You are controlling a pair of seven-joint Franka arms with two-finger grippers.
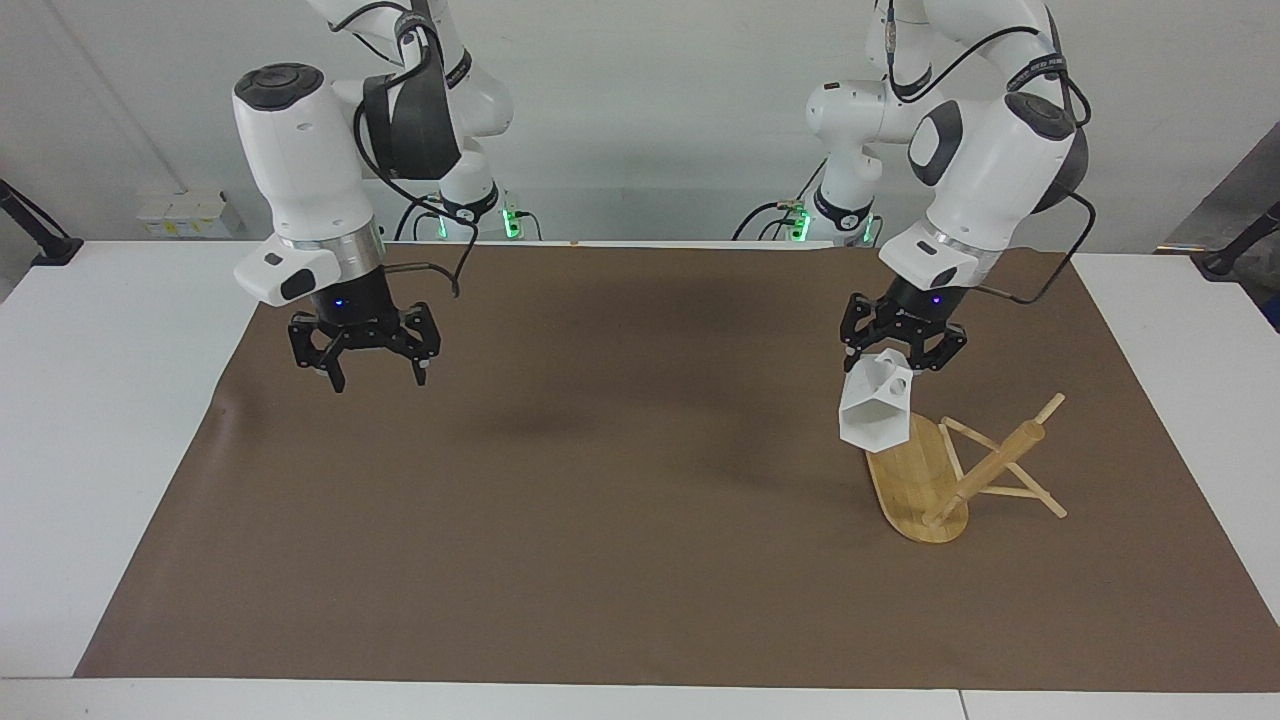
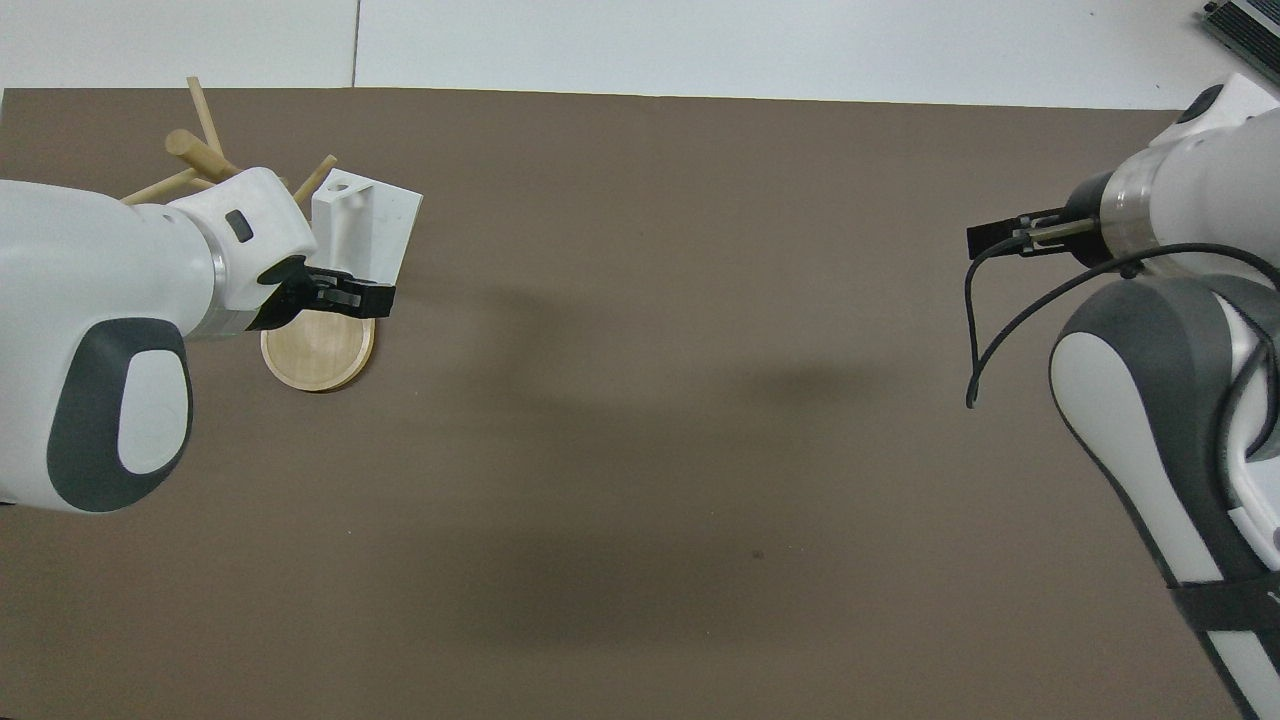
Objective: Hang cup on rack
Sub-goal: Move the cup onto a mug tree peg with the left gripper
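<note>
cup [image 1: 876,411] hangs in the air in the left gripper [image 1: 903,342], above the end of the rack's base that lies nearer to the robots, at the left arm's end of the table. going by size, the brown mat [image 1: 620,500] covers most of the white table [image 1: 110,420] and carries everything else. the two white arms come next: the left arm [image 1: 985,170] reaches down over the rack, and the right arm [image 1: 300,170] waits above the mat toward its own end of the table, well apart from the cup and the rack. the rack [image 1: 940,475] stands upright on the mat, its oval bamboo base [image 1: 905,470] lying flat, its thick post [image 1: 990,465] pointing straight up, thin pegs [image 1: 1010,488] sticking out around it. the cup is white and faceted, tilted so its angular rim opens down and toward the facing camera, and the blocky handle with its round hole [image 1: 899,384] points up into the left gripper, whose fingers are closed on the handle end. whether the cup touches the base cannot be told. the right gripper [image 1: 365,352] points down over bare mat, its fingers spread wide and holding nothing. in the overhead view the cup [image 2: 368,228] covers part of the base [image 2: 318,356], with the post and pegs [image 2: 200,152] showing farther from the robots.
</note>
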